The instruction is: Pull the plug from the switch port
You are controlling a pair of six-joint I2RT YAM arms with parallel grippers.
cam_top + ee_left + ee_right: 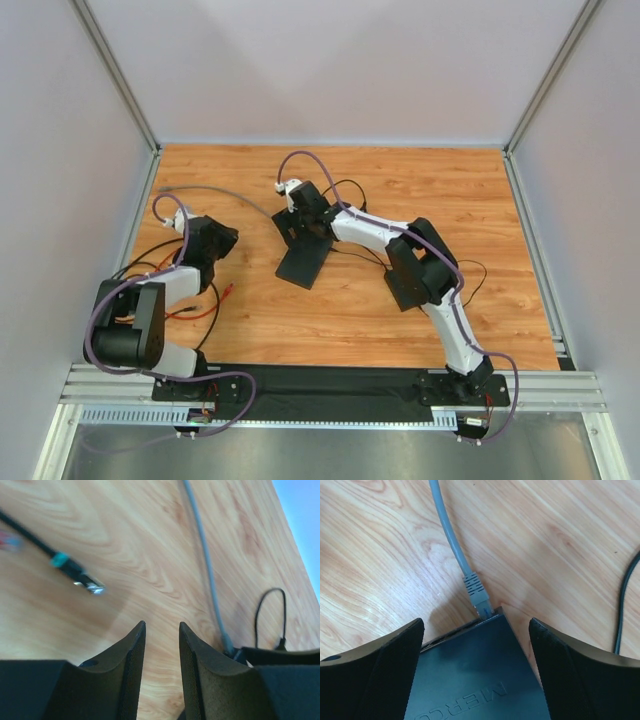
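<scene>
The switch [470, 675] is a flat matte-black box; in the top view [303, 265] it lies mid-table. A grey plug [477, 596] on a grey cable [447, 530] sits in the socket at the switch's far corner. My right gripper [476, 625] is open, one finger on each side of the switch's socket end, just behind the plug; it touches neither. In the top view the right gripper [302, 228] is over the switch's far end. My left gripper [161, 625] is narrowly open and empty, low over bare wood, left of the switch [224, 240].
A loose black cable with a teal band and metal connector [85, 581] lies ahead-left of the left gripper. The grey cable [205, 565] runs across the wood. Thin black leads [470, 280] and orange wires [215, 297] lie about. Walls enclose the table.
</scene>
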